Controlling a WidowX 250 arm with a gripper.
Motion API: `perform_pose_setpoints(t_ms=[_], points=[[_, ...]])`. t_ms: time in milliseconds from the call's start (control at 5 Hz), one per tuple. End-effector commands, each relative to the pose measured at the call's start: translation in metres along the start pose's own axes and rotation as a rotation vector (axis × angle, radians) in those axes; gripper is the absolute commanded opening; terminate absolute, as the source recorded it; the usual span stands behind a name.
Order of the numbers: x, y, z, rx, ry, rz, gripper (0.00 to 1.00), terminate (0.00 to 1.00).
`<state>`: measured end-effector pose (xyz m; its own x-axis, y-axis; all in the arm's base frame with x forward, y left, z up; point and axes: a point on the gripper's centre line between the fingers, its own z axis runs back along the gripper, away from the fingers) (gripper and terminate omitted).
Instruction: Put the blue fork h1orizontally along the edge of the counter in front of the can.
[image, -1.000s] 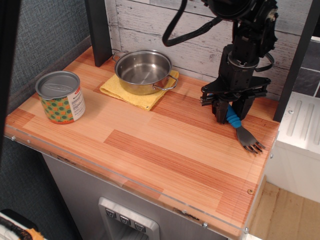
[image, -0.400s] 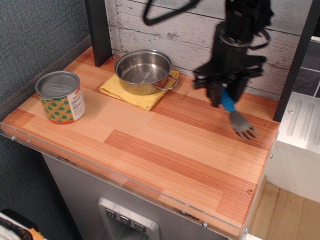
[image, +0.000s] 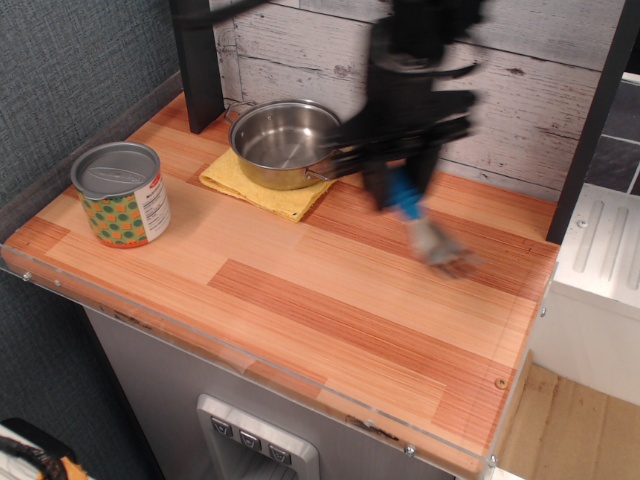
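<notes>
The blue fork (image: 407, 197) hangs tines-down in the blurred gripper (image: 397, 185), whose jaws hold its handle, above the counter (image: 330, 300) beside the steel pot (image: 285, 142), so the carry stage seems underway, calling for travel toward the can (image: 121, 193).

Whitewashed horizontal plank wall (image: 300, 40) runs behind; grey-blue textured fabric panel (image: 80, 60) stands at the left. Two dark upright posts (image: 195, 60) frame the scene. Pale wood floor (image: 560, 420) lies lower right, beside a white ribbed appliance (image: 600, 250).
</notes>
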<state>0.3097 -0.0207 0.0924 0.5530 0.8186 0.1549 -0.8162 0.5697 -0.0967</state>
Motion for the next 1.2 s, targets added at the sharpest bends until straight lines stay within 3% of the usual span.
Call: perform_pose_setpoints(t_ms=[0,400,800,1000], points=[[0.009,0.054,0.017,0.04,-0.082,0.056,0.0,0.0],[0.028,0.095,-0.001,0.031,-0.121,0.302,0.0,0.0],[0.036,0.121,-0.023,0.054,-0.129,0.435,0.0,0.0],[0.038,0.129,-0.033,0.052,-0.093,0.459,0.0,0.0]])
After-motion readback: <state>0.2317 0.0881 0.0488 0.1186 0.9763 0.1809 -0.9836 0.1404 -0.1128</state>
